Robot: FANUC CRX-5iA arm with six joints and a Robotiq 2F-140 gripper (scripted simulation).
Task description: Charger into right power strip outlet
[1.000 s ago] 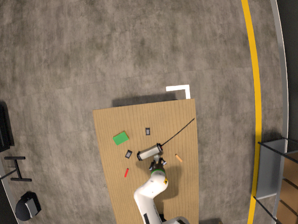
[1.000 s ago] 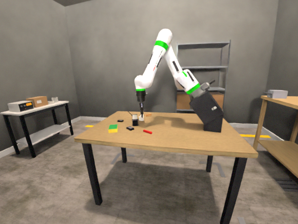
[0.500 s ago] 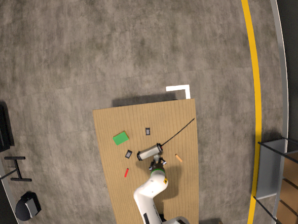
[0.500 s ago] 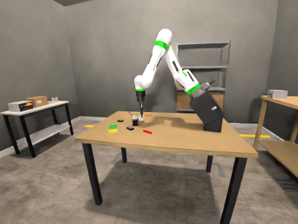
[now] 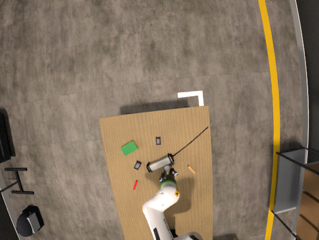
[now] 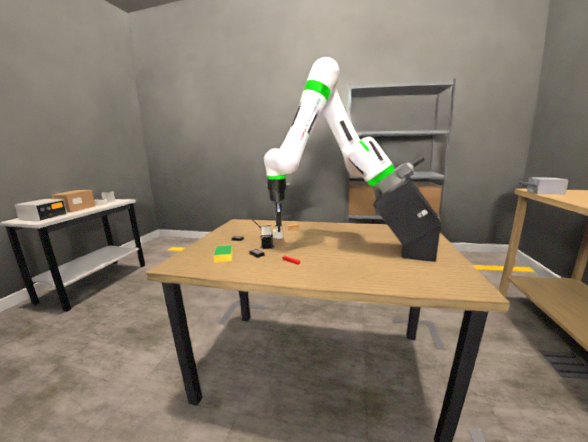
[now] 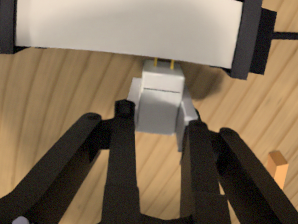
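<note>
Grey workshop, wooden table (image 6: pixel 350 280): charger held at the strip's face, prongs not yet seated

The fingers are narrowed onto the sides of the white charger (image 7: pixel 160 99), so the gripper (image 7: pixel 158 137) carries it with its brass prongs (image 7: pixel 164 64) pointing ahead at the power strip (image 7: pixel 127 23). The grip on the flanks leaves the prong face free, which suits a straight push. The prongs show in the small gap before the strip's white face, toward its right half; the slots themselves cannot be made out. Further out lie a green block (image 5: pixel 129 147), a red stick (image 5: pixel 135 184) and an orange piece (image 5: pixel 191 169), all apart from the strip
</note>
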